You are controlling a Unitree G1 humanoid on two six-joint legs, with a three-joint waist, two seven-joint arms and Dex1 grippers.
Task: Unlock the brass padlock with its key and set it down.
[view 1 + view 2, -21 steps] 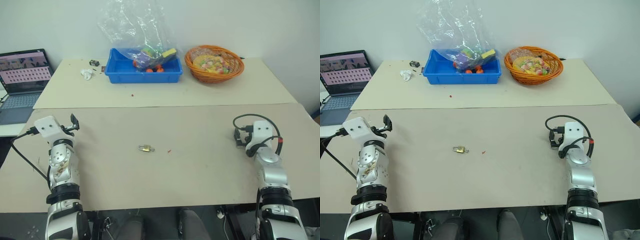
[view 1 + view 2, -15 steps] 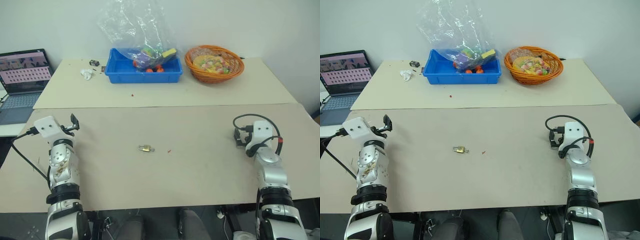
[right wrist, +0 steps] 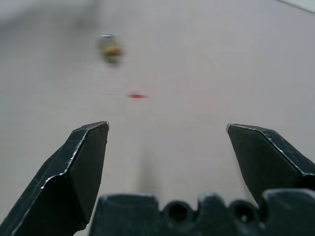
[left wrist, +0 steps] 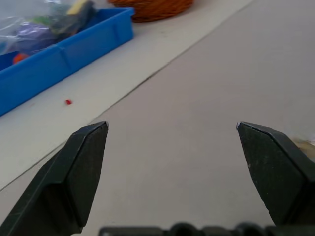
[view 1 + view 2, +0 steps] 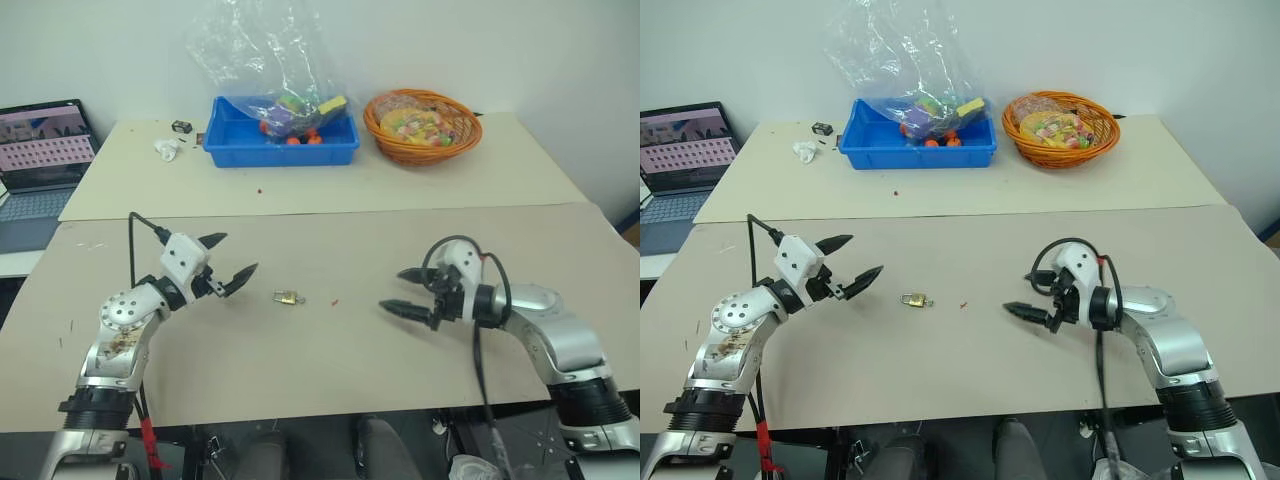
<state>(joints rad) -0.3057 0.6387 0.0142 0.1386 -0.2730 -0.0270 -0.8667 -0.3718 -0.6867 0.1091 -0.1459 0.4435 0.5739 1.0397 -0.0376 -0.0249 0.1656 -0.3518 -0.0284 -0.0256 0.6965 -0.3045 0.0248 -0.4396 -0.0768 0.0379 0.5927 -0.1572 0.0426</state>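
The brass padlock (image 5: 290, 296) lies flat in the middle of the near table, and the right wrist view shows it as a small yellow blob (image 3: 110, 48). A silvery bit sticks out at its right end; I cannot tell whether that is the key or the shackle. My left gripper (image 5: 237, 253) hovers a short way left of the padlock, pointing past it, open and holding nothing. My right gripper (image 5: 391, 290) is farther off to the padlock's right, pointing left at it, also open and holding nothing. The wrist views show wide gaps between the left fingers (image 4: 78, 167) and between the right fingers (image 3: 81, 162).
A red speck (image 5: 337, 300) lies just right of the padlock. On the far table stand a blue bin (image 5: 280, 148) with a plastic bag of items and an orange basket (image 5: 422, 125). A laptop (image 5: 40, 140) sits at far left, beside a crumpled white scrap (image 5: 165, 148).
Both arms have swung in from the table's sides, and the right gripper now points at the padlock, the left one past it. The padlock has not moved. The camera has shifted slightly.
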